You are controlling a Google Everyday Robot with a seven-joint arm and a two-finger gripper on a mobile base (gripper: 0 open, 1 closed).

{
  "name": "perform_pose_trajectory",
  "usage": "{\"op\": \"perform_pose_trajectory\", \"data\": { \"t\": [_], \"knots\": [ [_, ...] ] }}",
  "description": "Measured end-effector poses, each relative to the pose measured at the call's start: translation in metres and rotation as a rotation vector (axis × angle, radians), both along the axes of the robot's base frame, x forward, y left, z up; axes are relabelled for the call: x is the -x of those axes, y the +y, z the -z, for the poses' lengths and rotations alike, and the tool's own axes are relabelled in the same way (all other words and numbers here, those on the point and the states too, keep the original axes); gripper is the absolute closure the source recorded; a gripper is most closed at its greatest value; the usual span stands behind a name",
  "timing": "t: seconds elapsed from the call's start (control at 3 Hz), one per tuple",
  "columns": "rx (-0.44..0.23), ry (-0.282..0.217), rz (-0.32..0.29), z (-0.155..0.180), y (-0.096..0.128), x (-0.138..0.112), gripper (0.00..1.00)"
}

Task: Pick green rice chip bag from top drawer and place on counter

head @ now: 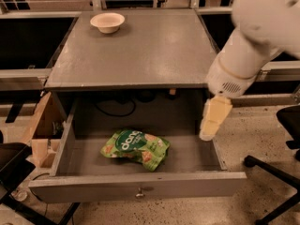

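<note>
1. Lying logo-up on the floor of the top drawer [140, 187], the green rice chip bag [136, 148] sits a little left of the drawer's middle. It is nearer the front panel than the back and touches no wall.
2. The top drawer stands pulled out from under the front edge of the counter [150, 55]. Its long front panel carries a small metal knob [139, 193] at the centre.
3. The gripper [214, 118] hangs just below the counter's front right corner, over the drawer's right wall, pointing down. It is well to the right of the bag and higher than it, touching nothing. Whether it is apart or together cannot be told.
4. The white arm [255, 36] comes in from the upper right, across the counter's right edge.
5. A cream bowl [107, 21] stands upright near the counter's back left corner.
6. A dark cable [115, 112] loops in the shadow under the counter's front edge, behind the drawer.
7. A cardboard box [41, 125] sits off the left edge, and a black chair base [272, 172] off the right.
</note>
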State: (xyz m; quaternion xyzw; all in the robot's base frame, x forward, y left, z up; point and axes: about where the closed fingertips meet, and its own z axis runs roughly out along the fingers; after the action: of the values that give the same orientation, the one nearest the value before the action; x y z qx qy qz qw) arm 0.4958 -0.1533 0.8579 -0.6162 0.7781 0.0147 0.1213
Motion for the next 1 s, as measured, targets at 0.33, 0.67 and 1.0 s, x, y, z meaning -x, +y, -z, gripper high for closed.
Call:
{"op": "perform_pose_trajectory", "data": {
  "t": [0.33, 0.67, 1.0],
  "knots": [
    [0.001, 0.059, 0.015, 0.048, 0.017, -0.015, 0.0],
    [0.0, 0.064, 0.017, 0.05, 0.018, -0.016, 0.0],
    [0.007, 0.078, 0.03, 0.059, 0.023, -0.019, 0.0]
  ]
}}
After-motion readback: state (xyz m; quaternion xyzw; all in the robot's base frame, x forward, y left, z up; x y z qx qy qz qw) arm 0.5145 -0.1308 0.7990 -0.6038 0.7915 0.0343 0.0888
